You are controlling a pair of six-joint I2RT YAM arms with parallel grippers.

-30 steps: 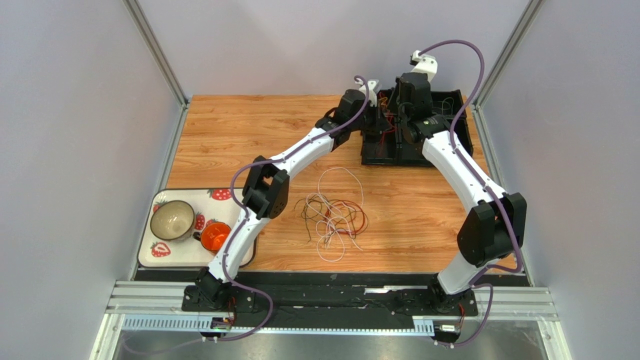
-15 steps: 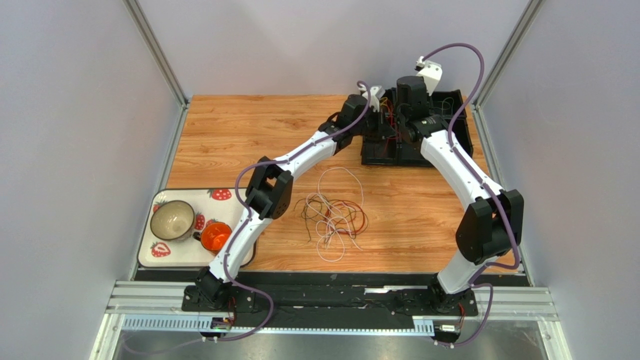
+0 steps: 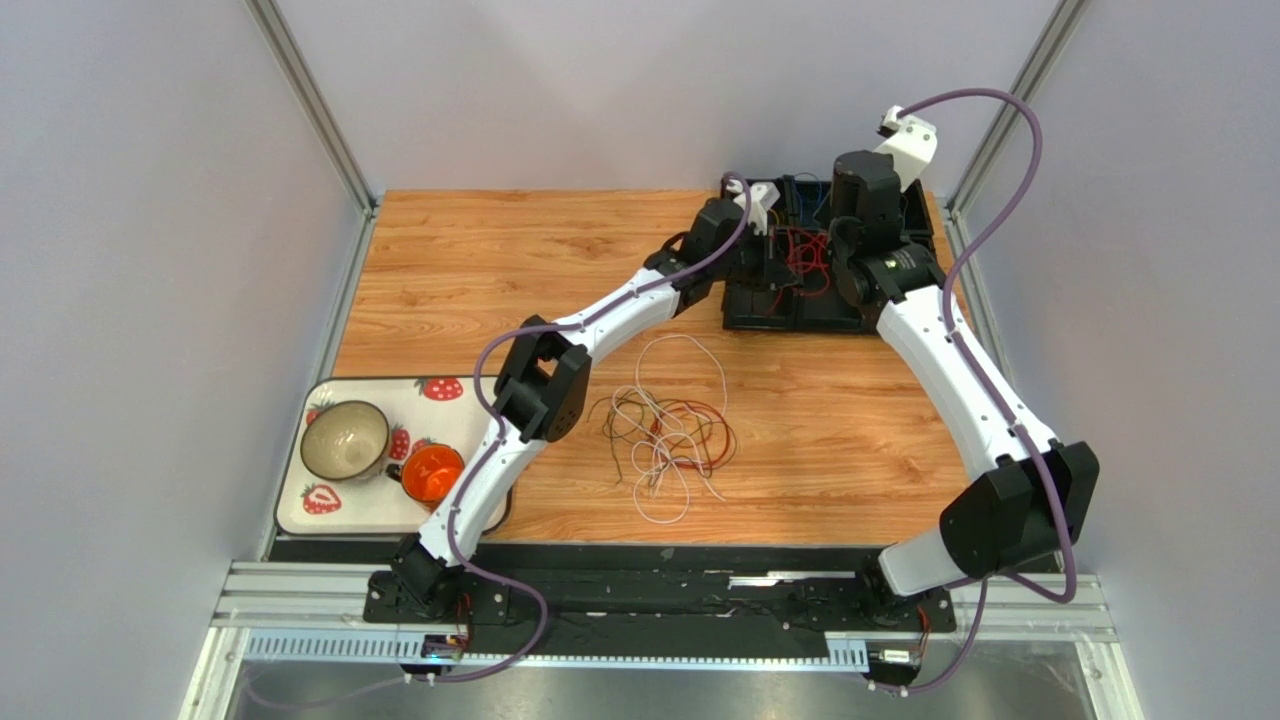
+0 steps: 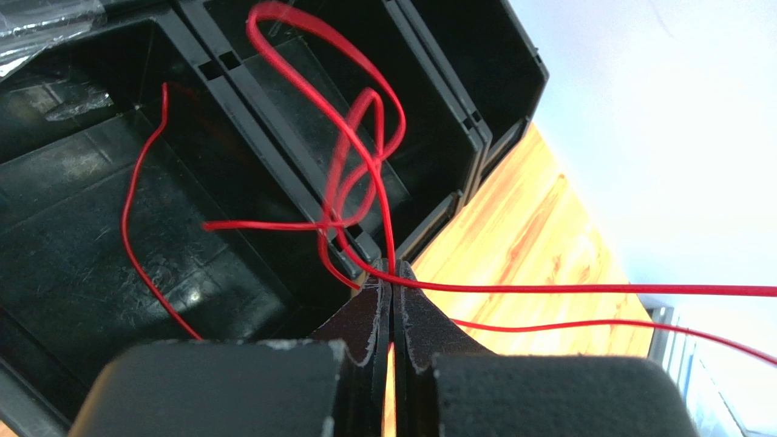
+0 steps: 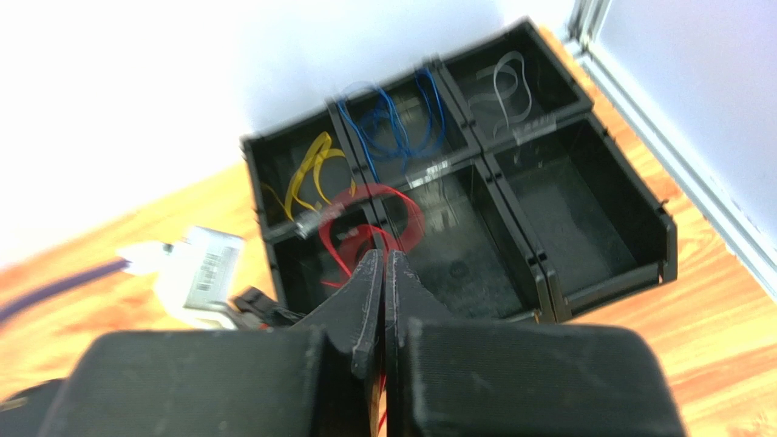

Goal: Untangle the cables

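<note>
The left gripper (image 4: 392,273) is fully closed, with its jaws pinching a red cable (image 4: 365,118) at the fingertips. From the pinch point the red cable rises in several overlapping loops above the black bin tray (image 4: 91,237), and two further strands run off to the right over the table (image 4: 511,237). The right gripper (image 5: 383,259) is also closed. The red cable meets its fingertips and appears clamped there, although the right wrist view is blurred. Both grippers are positioned over the near-left compartments of the black bin tray, close to each other, at the far right corner of the table. Within the far row of compartments, a yellow cable (image 5: 310,168) lies in the left one, a blue cable (image 5: 394,114) in the middle one and a white cable (image 5: 511,77) in the right one. The remaining loose cables (image 3: 669,428) lie in a tangled pile at the centre of the table, between the two arms and well apart from the bin tray. A patterned tray (image 3: 443,390) at the near left edge carries a bowl (image 3: 344,438) and an orange cup (image 3: 431,471).
</note>
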